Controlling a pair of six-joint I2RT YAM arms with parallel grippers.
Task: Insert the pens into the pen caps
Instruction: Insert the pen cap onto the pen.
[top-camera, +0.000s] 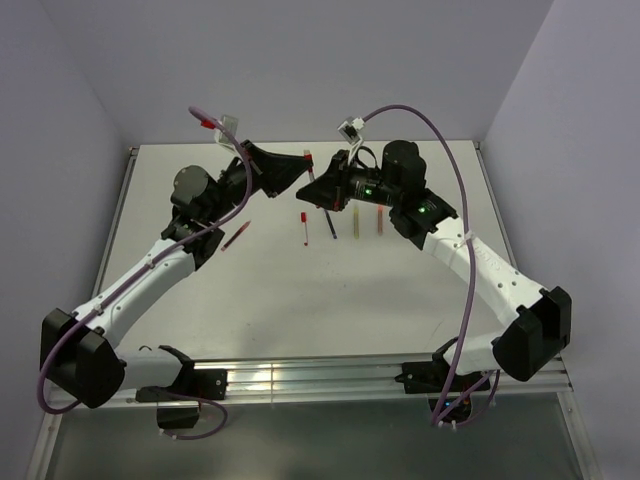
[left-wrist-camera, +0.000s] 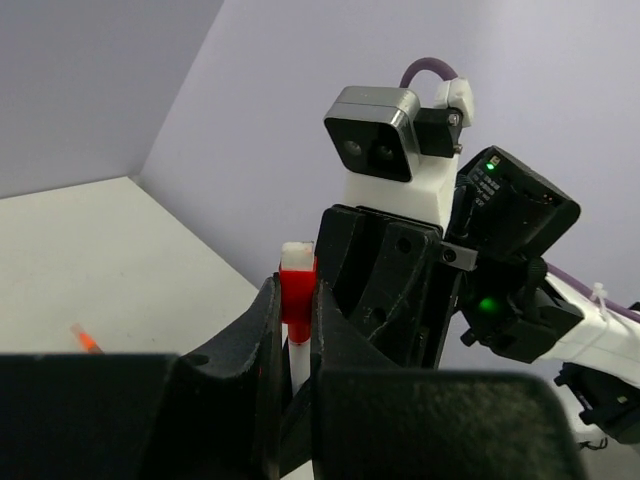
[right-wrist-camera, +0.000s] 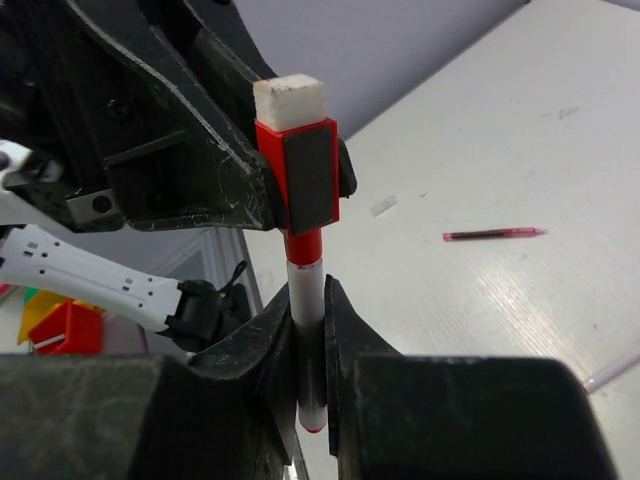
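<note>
A white-barrelled pen (right-wrist-camera: 306, 290) stands upright between my two grippers, its upper end inside a red pen cap (right-wrist-camera: 300, 175) with a pale top. My left gripper (left-wrist-camera: 297, 292) is shut on that cap (left-wrist-camera: 297, 296), and the white barrel (left-wrist-camera: 297, 362) runs down between its fingers. My right gripper (right-wrist-camera: 308, 300) is shut on the barrel below the cap. From above, both grippers (top-camera: 296, 172) (top-camera: 320, 188) meet over the table's far middle, the cap (top-camera: 308, 158) between them. More pens lie beneath: red-and-white (top-camera: 303, 228), dark (top-camera: 330, 222), yellow (top-camera: 356, 220), orange (top-camera: 379, 218).
A dark red pen (top-camera: 236, 237) lies apart on the left of the white table (top-camera: 330, 300); the right wrist view shows it too (right-wrist-camera: 493, 234). An orange pen (left-wrist-camera: 87, 341) lies on the table in the left wrist view. Purple cables (top-camera: 455, 180) arc over both arms. Grey walls close the back and sides.
</note>
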